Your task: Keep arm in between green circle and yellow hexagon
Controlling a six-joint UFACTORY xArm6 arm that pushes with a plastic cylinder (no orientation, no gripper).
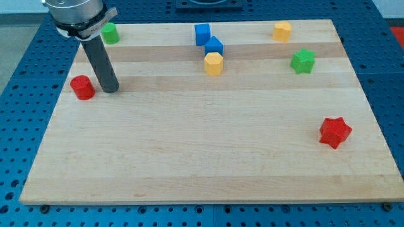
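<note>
The green circle (110,33) sits near the board's top left corner. The yellow hexagon (214,64) lies right of centre-top, just below two blue blocks. My tip (110,89) rests on the board at the left, below the green circle and just right of the red circle (82,87). It is far to the left of the yellow hexagon. The rod rises up and to the left from the tip, passing close to the green circle's left side.
A blue cube (202,33) and a second blue block (214,45) stand above the yellow hexagon. Another yellow block (282,30) is at top right, a green star (303,61) below it, and a red star (334,132) at the right edge.
</note>
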